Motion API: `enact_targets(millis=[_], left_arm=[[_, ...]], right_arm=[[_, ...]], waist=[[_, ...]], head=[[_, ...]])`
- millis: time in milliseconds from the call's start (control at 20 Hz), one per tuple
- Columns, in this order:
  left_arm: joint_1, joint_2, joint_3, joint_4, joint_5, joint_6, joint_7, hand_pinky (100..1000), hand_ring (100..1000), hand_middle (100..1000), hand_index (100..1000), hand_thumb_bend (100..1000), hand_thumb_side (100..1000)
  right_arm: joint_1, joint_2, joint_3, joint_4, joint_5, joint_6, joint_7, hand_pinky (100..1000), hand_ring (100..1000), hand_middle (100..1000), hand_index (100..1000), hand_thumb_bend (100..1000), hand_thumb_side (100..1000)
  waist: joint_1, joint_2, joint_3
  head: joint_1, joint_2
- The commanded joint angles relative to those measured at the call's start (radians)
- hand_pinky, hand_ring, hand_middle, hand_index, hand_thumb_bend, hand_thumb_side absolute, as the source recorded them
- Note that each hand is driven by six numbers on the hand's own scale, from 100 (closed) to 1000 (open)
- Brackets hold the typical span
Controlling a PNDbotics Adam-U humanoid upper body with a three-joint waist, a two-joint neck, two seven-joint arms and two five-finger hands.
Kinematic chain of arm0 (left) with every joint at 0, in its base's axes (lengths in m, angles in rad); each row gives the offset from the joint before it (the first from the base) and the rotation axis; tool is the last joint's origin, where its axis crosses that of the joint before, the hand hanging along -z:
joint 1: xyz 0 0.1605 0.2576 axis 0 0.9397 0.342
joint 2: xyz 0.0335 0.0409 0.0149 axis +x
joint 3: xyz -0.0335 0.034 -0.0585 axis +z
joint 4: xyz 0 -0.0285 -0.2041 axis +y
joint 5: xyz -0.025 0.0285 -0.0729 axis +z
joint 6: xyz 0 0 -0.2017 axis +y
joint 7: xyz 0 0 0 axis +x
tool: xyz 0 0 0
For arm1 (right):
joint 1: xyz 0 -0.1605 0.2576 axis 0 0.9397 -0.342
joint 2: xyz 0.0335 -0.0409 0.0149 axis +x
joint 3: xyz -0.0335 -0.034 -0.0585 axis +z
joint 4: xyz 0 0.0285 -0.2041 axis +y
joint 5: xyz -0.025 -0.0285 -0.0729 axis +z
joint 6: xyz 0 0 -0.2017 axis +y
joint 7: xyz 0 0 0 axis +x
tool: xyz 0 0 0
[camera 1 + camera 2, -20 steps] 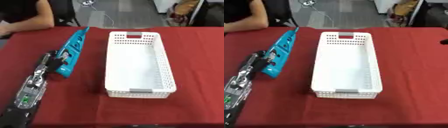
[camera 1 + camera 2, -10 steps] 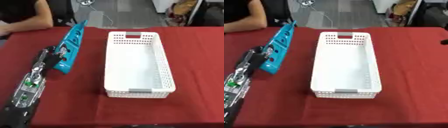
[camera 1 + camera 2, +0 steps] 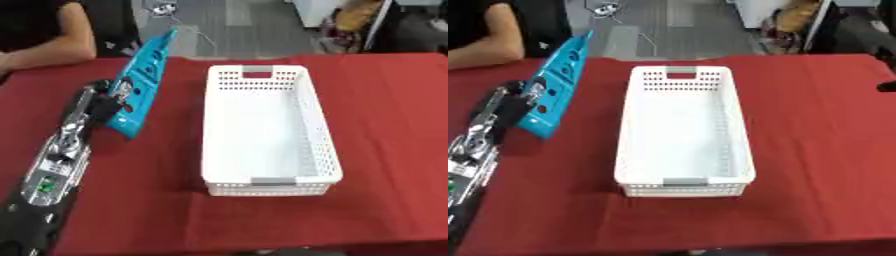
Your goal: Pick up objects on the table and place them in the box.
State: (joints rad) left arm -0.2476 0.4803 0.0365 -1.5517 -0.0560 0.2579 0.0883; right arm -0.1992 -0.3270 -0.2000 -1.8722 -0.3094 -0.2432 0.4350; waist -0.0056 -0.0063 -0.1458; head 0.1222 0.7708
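Above the red table [image 3: 394,150], left robot hand [image 3: 103,102] has raised the blue object [image 3: 140,85] higher.

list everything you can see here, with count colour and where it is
tablecloth: one, red, covering the whole table
box: one, white perforated basket with grey handle tabs, middle of the table, nothing inside it
long flat object: one, teal blue with small holes, left of the box, tilted with its far end raised
person's arm: one, resting at the far left edge of the table, not touching anything
floor and clutter beyond the table: grey floor, a cable, items at the far right too unclear to name
left robot hand: one, black and silver, at the left, curled round the lower part of the teal object
right robot hand: only a dark bit at the right edge in the right eye view
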Motion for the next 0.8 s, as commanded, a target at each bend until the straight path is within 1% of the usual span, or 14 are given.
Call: enact_targets(millis=[50, 250, 550, 800], left_arm=[[-0.042, 0.097, -0.014, 0.003, -0.008, 0.011, -0.026, 100, 100, 100, 102, 100, 615], [-0.078, 0.165, -0.035, 0.024, -0.02, 0.024, -0.056, 100, 100, 100, 102, 100, 617], [-0.12, 0.202, -0.055, 0.037, -0.038, 0.029, -0.086, 100, 100, 100, 103, 100, 618], [-0.173, 0.235, -0.091, 0.046, -0.06, 0.033, -0.128, 100, 100, 100, 104, 100, 617]], right_arm=[[-0.002, -0.03, -0.004, -0.004, 0.002, 0.001, 0.002, 686, 849, 871, 1000, 100, 994], [-0.002, -0.032, -0.003, -0.001, 0.001, 0.003, 0.003, 686, 849, 871, 1000, 100, 994], [-0.002, -0.032, -0.002, 0.0, 0.0, 0.003, 0.005, 687, 849, 871, 1000, 100, 994], [-0.003, -0.033, 0.0, 0.001, 0.0, 0.004, 0.009, 687, 849, 871, 1000, 100, 994]], waist=[[0.003, -0.013, -0.004], [0.007, -0.019, -0.008], [0.009, -0.022, -0.011], [0.011, -0.024, -0.014]], head=[[-0.008, -0.001], [-0.009, -0.001], [-0.009, -0.001], [-0.007, -0.001]])
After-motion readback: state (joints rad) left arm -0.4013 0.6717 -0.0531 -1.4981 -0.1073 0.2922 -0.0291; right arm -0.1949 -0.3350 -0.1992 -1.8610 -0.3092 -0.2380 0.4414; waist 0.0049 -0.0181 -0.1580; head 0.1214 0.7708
